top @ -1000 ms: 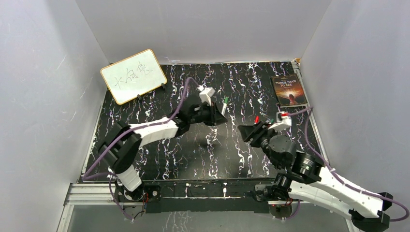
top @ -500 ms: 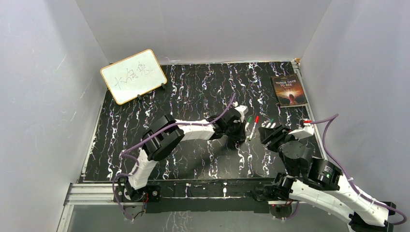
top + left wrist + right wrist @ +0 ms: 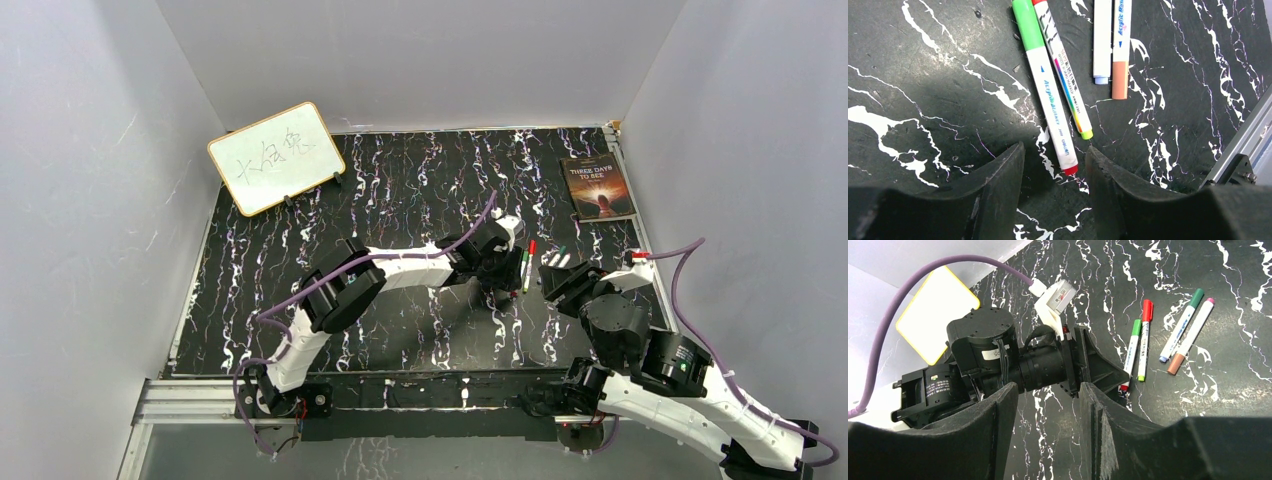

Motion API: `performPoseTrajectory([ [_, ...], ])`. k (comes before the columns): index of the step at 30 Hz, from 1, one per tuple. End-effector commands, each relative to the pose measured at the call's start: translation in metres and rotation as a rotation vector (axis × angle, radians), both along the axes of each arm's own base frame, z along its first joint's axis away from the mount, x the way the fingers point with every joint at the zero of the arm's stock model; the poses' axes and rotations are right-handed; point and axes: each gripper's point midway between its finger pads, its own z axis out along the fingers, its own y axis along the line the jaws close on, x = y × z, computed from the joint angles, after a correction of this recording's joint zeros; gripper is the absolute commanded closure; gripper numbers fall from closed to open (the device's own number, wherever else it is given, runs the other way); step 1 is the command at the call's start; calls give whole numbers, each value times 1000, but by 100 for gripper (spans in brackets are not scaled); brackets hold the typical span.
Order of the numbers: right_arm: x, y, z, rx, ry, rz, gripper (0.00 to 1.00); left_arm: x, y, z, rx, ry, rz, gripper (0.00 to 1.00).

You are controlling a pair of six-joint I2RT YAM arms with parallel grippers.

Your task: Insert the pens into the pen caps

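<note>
Four white-barrelled pens lie side by side on the black marbled table, each with a cap on. The pen with a green cap (image 3: 1025,22) and red end (image 3: 1070,170) lies beside the red-capped pen (image 3: 1068,85). Two more pens (image 3: 1111,45) lie to their right. In the right wrist view they are the green-capped (image 3: 1133,352), red-capped (image 3: 1145,337), teal-capped (image 3: 1180,325) and pink-capped (image 3: 1194,332) pens. My left gripper (image 3: 1055,155) (image 3: 508,285) is open and empty, jaws either side of the red end. My right gripper (image 3: 1048,390) (image 3: 556,275) is open and empty. I see no loose pen caps.
A whiteboard (image 3: 276,157) stands at the back left and a book (image 3: 598,186) lies at the back right. The left arm's wrist (image 3: 998,360) fills the space in front of my right gripper. The table's metal rail (image 3: 1243,145) runs close to the pens on the right.
The left arm has swung right to the pens. The green-capped pen, up at the left gripper a second ago, now lies on the table. The right gripper has drawn back right.
</note>
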Motion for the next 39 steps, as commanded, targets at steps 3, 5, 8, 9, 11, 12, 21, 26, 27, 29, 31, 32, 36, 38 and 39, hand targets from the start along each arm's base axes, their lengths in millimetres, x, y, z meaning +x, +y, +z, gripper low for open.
performPoseTrajectory([
  [3,3,3,9,29,-23,-11,53,-2,13,33,15,-36,15,51],
  [5,5,6,7,5,-20,-2,54,-1,19,46,10,-63,32,50],
  [8,7,13,3,-29,-5,19,74,1,31,71,-4,-123,43,47],
  [9,8,17,3,-37,-1,33,77,1,36,81,-19,-155,43,43],
  [11,9,26,3,-45,3,59,83,2,48,108,-86,-235,59,32],
  [12,10,28,3,-48,6,64,91,2,55,122,-114,-272,71,26],
  [21,18,47,19,-15,-24,91,88,7,140,186,-85,-448,262,2],
  [26,21,72,10,-28,19,155,68,-6,183,198,-111,-450,359,2],
  [27,22,78,12,-23,24,170,65,-10,193,195,-124,-439,385,2],
  [29,23,88,13,-22,40,189,63,-16,211,205,-191,-437,457,2],
  [31,24,93,17,-20,45,200,61,-21,231,214,-240,-435,524,2],
  [32,24,96,19,-17,49,206,59,-24,242,216,-247,-435,554,2],
  [36,21,109,15,-10,81,259,71,-32,294,219,-217,-432,711,2],
  [38,17,123,2,-9,113,315,100,-36,315,215,-183,-429,767,2],
  [39,16,132,-4,-14,127,350,100,-38,323,212,-162,-430,782,2],
])
